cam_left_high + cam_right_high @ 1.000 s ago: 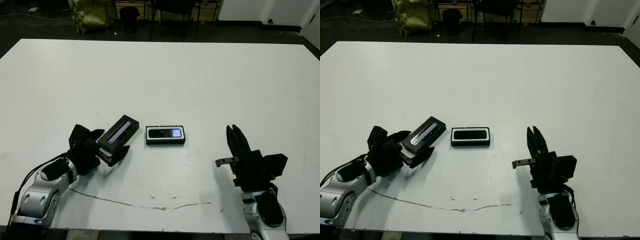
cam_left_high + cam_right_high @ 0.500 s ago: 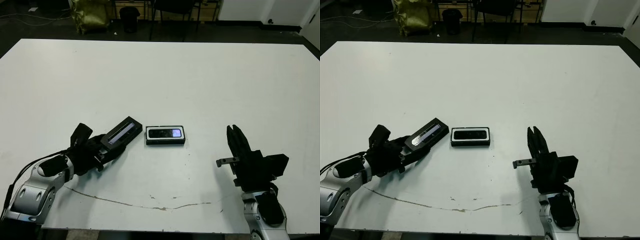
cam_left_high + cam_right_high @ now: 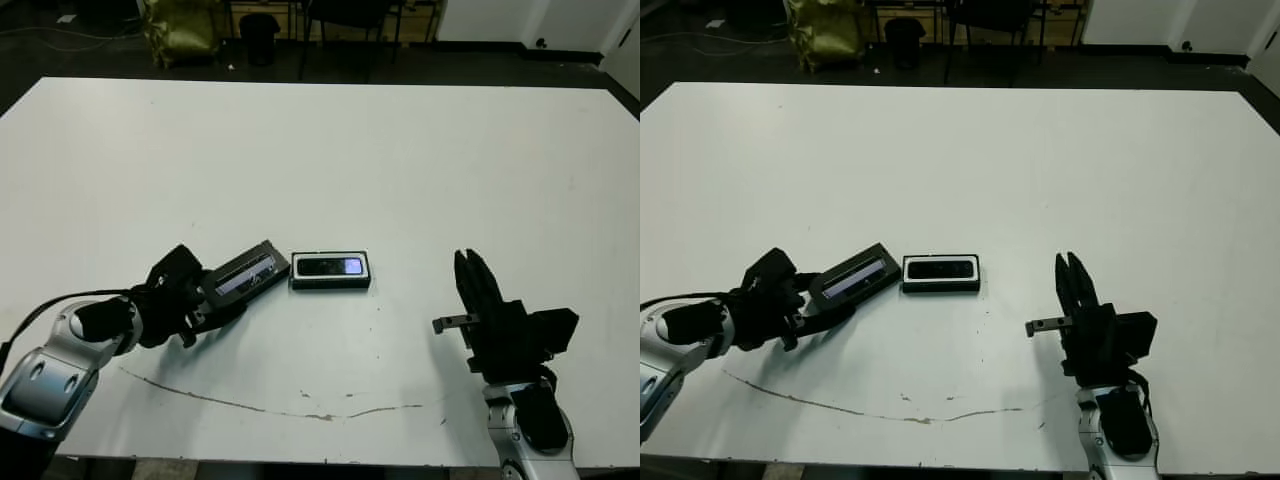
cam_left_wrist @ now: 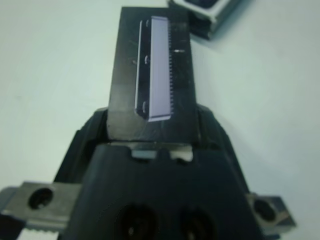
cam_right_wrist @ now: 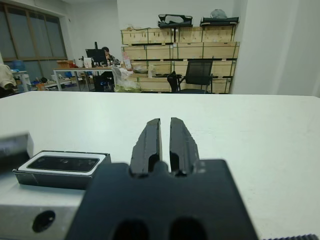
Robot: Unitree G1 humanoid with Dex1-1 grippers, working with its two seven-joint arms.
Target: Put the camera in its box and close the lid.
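**Camera in box, lid raised beside it**

The slim black bar-shaped camera lies flat inside the shallow white-lined black box, near the desk's middle. Just left, the flat black lid with its pale grey strip tilts above the desk, its far end almost at the box.

White table; box upon it

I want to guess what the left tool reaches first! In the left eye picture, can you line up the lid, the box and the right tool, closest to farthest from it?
1. The lid: held in the left tool itself.
2. The box: just past the lid's far end, mid-table, with the camera inside.
3. The right tool: farthest, over on the robot's right side.
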